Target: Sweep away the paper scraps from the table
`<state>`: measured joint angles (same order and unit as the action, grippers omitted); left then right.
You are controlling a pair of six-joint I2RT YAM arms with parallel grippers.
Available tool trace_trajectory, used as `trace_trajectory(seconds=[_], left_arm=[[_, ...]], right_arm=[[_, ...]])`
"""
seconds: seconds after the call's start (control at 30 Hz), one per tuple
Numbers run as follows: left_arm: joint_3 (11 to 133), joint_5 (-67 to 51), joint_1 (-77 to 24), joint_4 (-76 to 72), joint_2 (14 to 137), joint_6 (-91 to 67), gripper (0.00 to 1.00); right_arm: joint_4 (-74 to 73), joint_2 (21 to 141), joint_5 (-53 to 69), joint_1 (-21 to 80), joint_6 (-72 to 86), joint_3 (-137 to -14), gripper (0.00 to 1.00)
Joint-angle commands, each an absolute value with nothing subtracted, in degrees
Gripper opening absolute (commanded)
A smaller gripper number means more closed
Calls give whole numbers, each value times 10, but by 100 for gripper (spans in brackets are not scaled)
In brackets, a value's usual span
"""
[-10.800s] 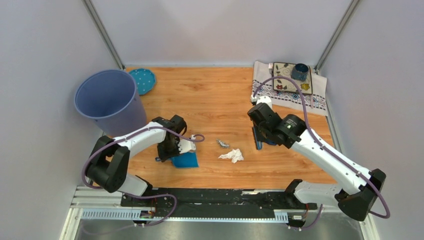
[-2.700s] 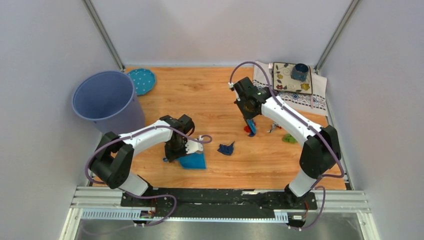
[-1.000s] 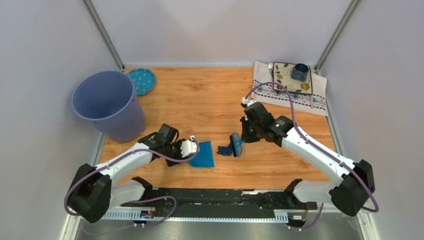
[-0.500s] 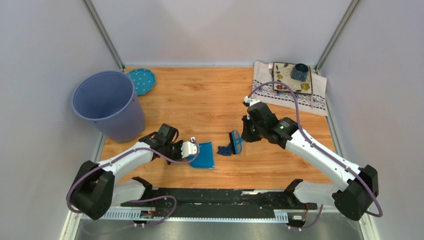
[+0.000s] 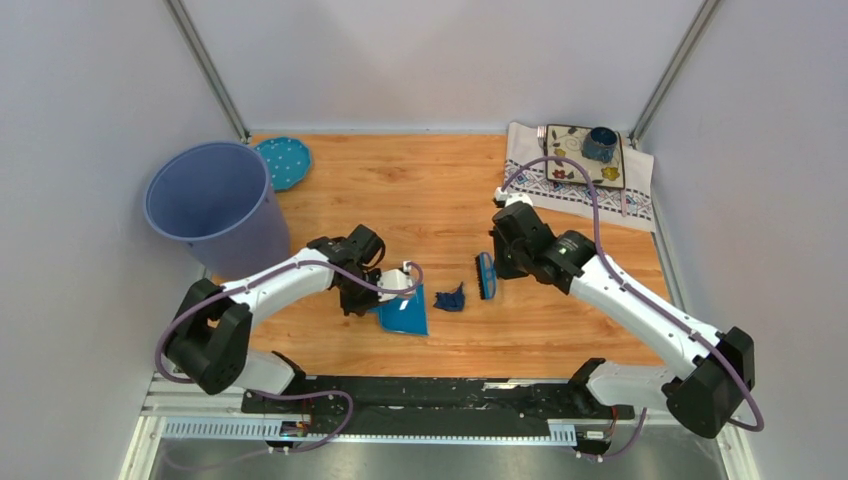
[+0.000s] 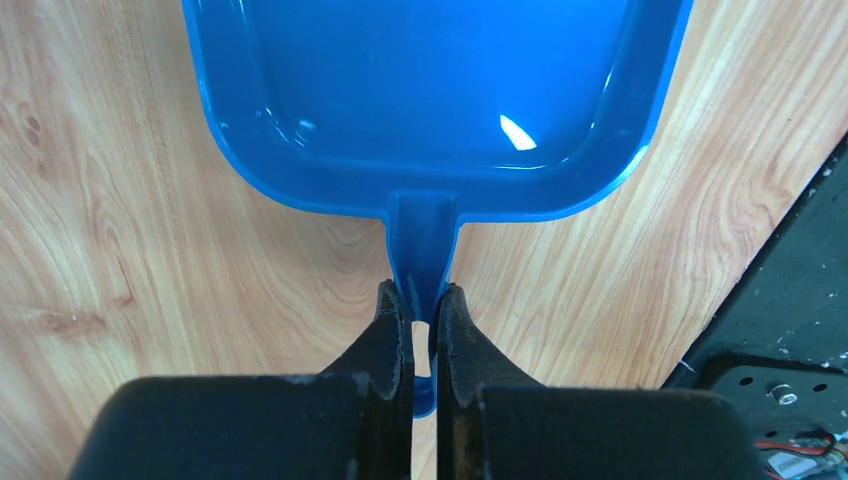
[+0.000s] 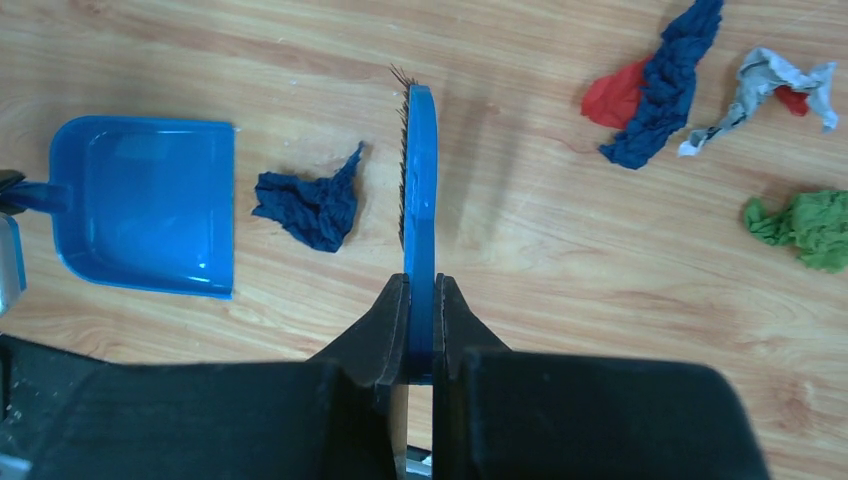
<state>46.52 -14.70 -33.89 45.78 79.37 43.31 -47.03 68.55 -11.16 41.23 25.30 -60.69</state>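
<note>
A blue dustpan lies flat on the table, its mouth facing right. My left gripper is shut on its handle. My right gripper is shut on a blue brush, bristles facing left. A dark blue paper scrap lies between brush and dustpan, touching neither. The right wrist view shows more scraps beyond the brush: a red and dark blue pair, a white-grey one and a green one. My right arm hides these from above.
A tall blue bin stands at the left edge, a teal dotted plate behind it. At the back right lies a patterned white cloth carrying a blue cup. A black rail runs along the front.
My left gripper has shut on the dustpan handle, and that arm's wrist has swung further onto the table. The brush has drawn back a little to the right, off the dark blue scrap.
</note>
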Motion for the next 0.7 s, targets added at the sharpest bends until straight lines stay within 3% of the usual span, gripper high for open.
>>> trace_trajectory(seconds=[0.0,0.27,0.47,0.67], left_arm=[[493,-72,-361,489,820,366,0],[505,-64,-395,477,841,354,0],[522,-85,-394,479,874,355,0],[504,-100,-387,459,855,358,0]], right_arm=[[-485,709,-173,417,264,-626,0],[-455,800,-133,466,297,-637,0],[-310,825,46,526,347,-675,0],[-330,778,-18,543,353,-689,0]])
